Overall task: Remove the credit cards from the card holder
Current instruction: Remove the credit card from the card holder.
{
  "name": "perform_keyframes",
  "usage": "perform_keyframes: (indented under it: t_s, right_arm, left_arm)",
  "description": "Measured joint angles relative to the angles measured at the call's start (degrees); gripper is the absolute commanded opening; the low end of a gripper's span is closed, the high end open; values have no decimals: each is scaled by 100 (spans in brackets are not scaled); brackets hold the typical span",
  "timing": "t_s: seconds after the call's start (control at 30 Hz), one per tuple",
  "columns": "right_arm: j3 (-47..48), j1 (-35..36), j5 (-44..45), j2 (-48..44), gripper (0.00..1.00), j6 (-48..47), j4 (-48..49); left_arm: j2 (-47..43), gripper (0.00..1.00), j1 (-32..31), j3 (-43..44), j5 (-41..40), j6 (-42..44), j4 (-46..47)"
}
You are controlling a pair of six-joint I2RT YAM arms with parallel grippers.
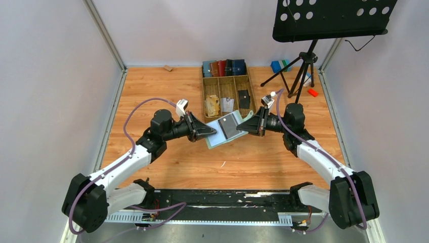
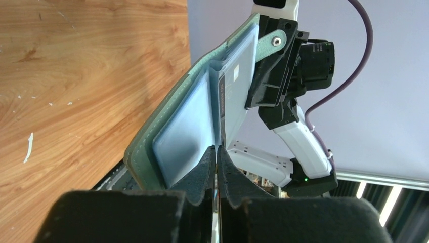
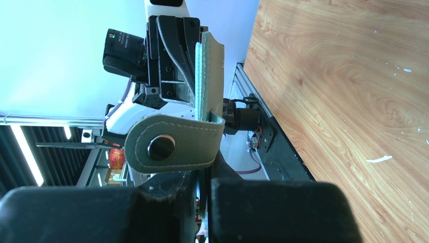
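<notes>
Cards [image 1: 230, 125] (count unclear) inside holder [image 1: 214, 140]

Open tabletop [image 1: 227, 162] along the near side, divided tray [image 1: 204, 93] at the back, tripod [image 1: 309, 56] far right

Green card holder [image 1: 214, 139] holds seemingly dark-grey card [image 1: 230, 124].

The top external view looks down from behind the arms onto the whole table [image 1: 167, 91]. The wrist views look closely along the left gripper [image 2: 216, 152] and right gripper [image 3: 202, 174], facing each other; all three share the card holder [image 1: 226, 129].
</notes>
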Motion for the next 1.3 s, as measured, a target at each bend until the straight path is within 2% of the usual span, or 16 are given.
perform_keyframes:
  t_s: [0.17,0.27,0.4,0.5,0.57,0.63,0.67,0.9,1.1,1.3]
  right_arm:
    - [-57,0,-7,2,0,151,210]
    - [-61,20,-9,15,0,245,356]
    - [-61,68,-13,66,0,345,551]
    - [-61,103,-22,120,0,400,638]
    - [-61,118,-33,164,0,446,697]
    - [-61,114,-28,199,0,490,772]
    - [-61,103,-26,212,0,511,820]
    - [-164,4,-26,225,0,713,1062]
    - [-341,-140,-118,280,0,931,1274]
    - [-341,-216,-116,293,0,986,1342]
  left_arm:
    - [68,41,-2,13,17,-98,236]
    - [179,45,-4,79,11,-164,380]
    - [402,45,-83,251,-4,-177,494]
    - [588,36,-186,337,-9,-199,640]
    - [697,21,-229,343,-13,-254,776]
    - [782,2,-229,341,-13,-295,837]
    - [826,0,-223,341,-11,-332,863]
    - [879,0,-175,313,31,-391,1069]
    - [549,0,52,-98,227,-402,1123]
    - [402,0,146,-160,306,-385,1056]
